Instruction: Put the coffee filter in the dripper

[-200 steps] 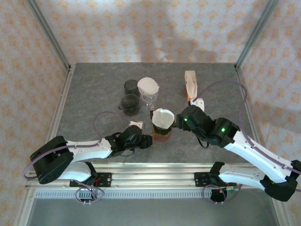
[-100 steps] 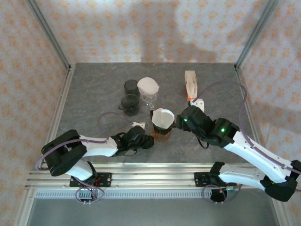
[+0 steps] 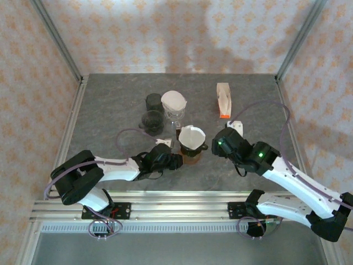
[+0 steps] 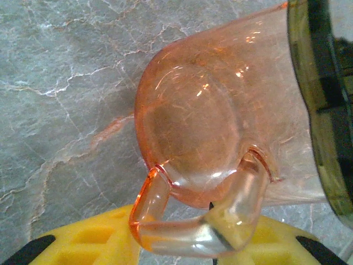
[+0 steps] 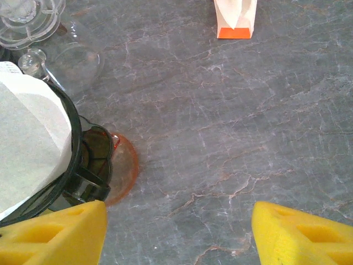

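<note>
Compared with a second ago, the right pincer (image 5: pixel 177 221) is no longer up against the dripper (image 5: pixel 76 144); it sits just beside it, with its yellow fingers wide apart and nothing between them. The white coffee filter (image 3: pixel 190 135) stands open inside the dripper, which sits on top of the orange glass jug (image 4: pixel 193 116) on the tabletop (image 5: pixel 248 121). The left pincer (image 4: pixel 204 245) is low at the jug's handle (image 4: pixel 193 234) and seems to be pinching it, though the view is very close. I think the main job is almost done. Next, the left pincer needs to let go softly and slide back without tipping the jug or bumping the filter.
</note>
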You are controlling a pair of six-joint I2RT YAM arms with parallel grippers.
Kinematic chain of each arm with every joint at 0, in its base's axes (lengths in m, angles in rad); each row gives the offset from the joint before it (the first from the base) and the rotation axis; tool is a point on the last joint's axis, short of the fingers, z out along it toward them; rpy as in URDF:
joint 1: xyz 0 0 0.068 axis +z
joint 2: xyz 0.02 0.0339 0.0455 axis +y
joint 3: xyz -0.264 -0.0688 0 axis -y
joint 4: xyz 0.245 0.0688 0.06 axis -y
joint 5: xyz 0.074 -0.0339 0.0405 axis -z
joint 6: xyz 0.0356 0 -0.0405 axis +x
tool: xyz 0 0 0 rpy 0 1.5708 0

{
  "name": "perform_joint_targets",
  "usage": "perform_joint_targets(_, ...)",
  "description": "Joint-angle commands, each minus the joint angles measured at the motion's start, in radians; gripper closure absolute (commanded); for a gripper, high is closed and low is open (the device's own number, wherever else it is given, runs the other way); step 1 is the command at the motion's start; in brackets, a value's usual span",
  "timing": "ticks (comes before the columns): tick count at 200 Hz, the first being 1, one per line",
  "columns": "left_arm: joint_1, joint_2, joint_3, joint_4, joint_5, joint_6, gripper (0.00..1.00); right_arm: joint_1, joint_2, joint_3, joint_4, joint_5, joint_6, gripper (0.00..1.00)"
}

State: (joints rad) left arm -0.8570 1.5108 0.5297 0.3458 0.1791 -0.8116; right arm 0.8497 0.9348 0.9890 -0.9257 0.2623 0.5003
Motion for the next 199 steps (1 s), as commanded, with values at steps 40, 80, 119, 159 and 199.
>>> perform_joint_targets(40, 0.023, 0.042, 0.029, 0.083, 0.008, -0.006, 0.63, -0.064, -0.049, -0.125, 0.058, -0.096, 0.046, 0.39)
perform_joint_targets(80, 0.026, 0.066, 0.04, 0.115, 0.014, -0.016, 0.63, -0.123, -0.097, -0.239, 0.128, -0.192, 0.062, 0.49)
perform_joint_targets(119, 0.029, 0.102, 0.063, 0.145, 0.017, -0.024, 0.64, -0.128, -0.073, -0.356, 0.29, -0.294, 0.1, 0.61)
perform_joint_targets(159, 0.035, 0.138, 0.099, 0.148, 0.011, -0.023, 0.64, -0.2, -0.053, -0.448, 0.415, -0.372, 0.112, 0.66)
perform_joint_targets(199, 0.041, 0.185, 0.148, 0.153, 0.008, -0.017, 0.65, -0.279, -0.024, -0.493, 0.495, -0.436, 0.11, 0.69)
